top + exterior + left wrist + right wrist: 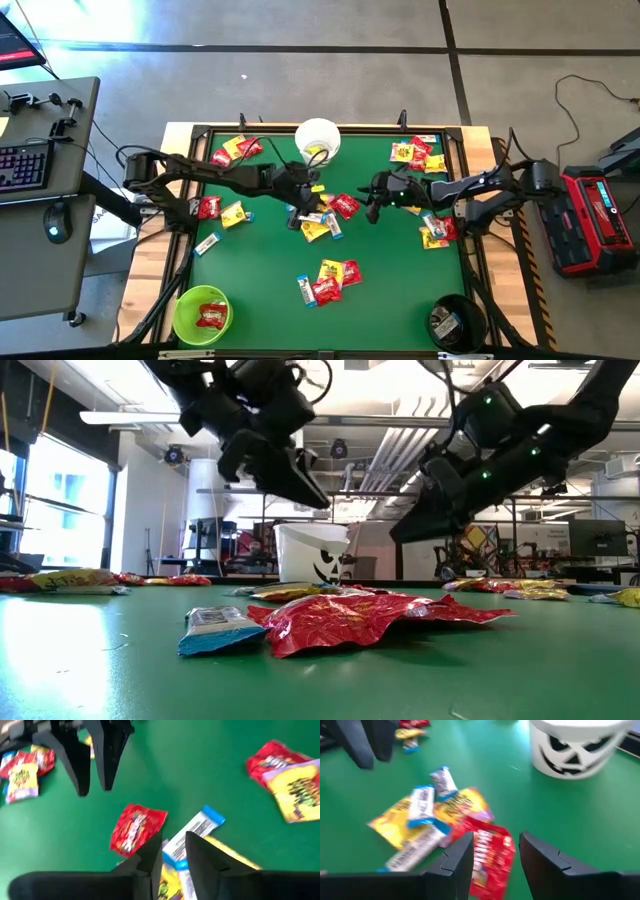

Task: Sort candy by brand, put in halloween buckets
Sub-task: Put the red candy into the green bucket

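Candy lies scattered over the green table [270, 270]: red packets, yellow packets and white-and-blue bars. A mixed pile [320, 222] sits at the middle, with a red packet [345, 205] beside it. My left gripper [300, 203] hovers open over the pile, above a white-and-blue bar [195, 827]. My right gripper [375, 207] hovers open above the red packet [487, 852]. In the low view both grippers, left [295, 475] and right [420, 520], are clear of the table. The white bucket [318, 140] stands at the far edge, the lime green bucket [203, 315] near left, the black bucket [455, 322] near right.
More candy lies far left [237, 150], far right [415, 153], right [437, 230], left [222, 210] and near the middle [330, 280]. The green bucket holds a red packet, the black one a white-and-blue bar. The two grippers are close together over the table's middle.
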Robot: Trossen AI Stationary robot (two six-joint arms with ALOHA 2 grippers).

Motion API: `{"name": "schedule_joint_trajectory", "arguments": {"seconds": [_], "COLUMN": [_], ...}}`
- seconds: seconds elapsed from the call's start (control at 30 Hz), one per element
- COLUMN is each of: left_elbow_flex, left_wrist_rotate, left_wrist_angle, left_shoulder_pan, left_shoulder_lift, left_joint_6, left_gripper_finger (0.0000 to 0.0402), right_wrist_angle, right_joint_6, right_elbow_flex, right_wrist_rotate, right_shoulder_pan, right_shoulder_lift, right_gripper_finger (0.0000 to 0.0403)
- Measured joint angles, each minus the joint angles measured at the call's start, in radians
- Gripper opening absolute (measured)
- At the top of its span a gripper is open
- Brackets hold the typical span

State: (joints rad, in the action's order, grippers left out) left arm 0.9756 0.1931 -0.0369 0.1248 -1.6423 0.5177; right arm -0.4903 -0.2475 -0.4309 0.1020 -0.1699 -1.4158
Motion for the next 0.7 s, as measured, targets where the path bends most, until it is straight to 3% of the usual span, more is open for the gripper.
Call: {"name": "schedule_joint_trajectory", "arguments": {"seconds": [0.2, 0.4, 0.7], "left_elbow_flex": [0.001, 0.002, 0.057], "left_wrist_rotate": [-0.052, -0.228, -0.208], "left_wrist_angle": [0.14, 0.24, 0.247], "left_shoulder_pan": [-0.054, -0.053, -0.02], "left_shoulder_lift": [-0.073, -0.183, -0.318], "left_joint_6": [-0.01, 0.098, 0.131], "left_gripper_finger": [0.0138, 0.0158, 0.0158], "right_wrist_angle": [-0.025, -0.02, -0.034], "right_joint_6": [0.008, 0.021, 0.046], "right_elbow_flex": [-0.001, -0.002, -0.002], "right_wrist_rotate": [0.018, 0.043, 0.043], "right_shoulder_pan": [0.031, 0.027, 0.027], "right_shoulder_lift": [0.0, 0.0, 0.0], "right_gripper_finger": [0.0145, 0.0145, 0.0145]}}
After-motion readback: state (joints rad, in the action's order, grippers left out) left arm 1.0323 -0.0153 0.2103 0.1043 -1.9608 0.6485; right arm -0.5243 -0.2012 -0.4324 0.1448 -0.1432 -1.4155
